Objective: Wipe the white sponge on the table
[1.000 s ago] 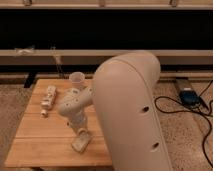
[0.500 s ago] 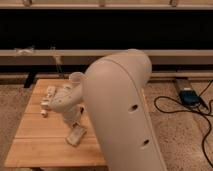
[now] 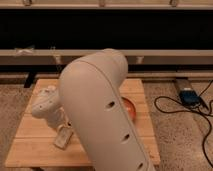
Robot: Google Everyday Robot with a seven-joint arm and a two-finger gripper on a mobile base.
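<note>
The light wooden table (image 3: 37, 150) stands in the middle of the camera view. My big white arm (image 3: 100, 115) reaches over it from the front right and hides much of the top. My gripper (image 3: 62, 129) points down at the table's left half. It is shut on the white sponge (image 3: 63, 138), a small cream block that rests tilted on the tabletop under the fingers.
An orange-red round object (image 3: 130, 107) shows on the table just right of my arm. A blue box (image 3: 190, 96) and black cables (image 3: 172, 106) lie on the speckled floor to the right. A dark wall with a rail runs behind the table.
My gripper and the sponge have slid left across the tabletop. My arm has swung left with them and now hides more of the table.
</note>
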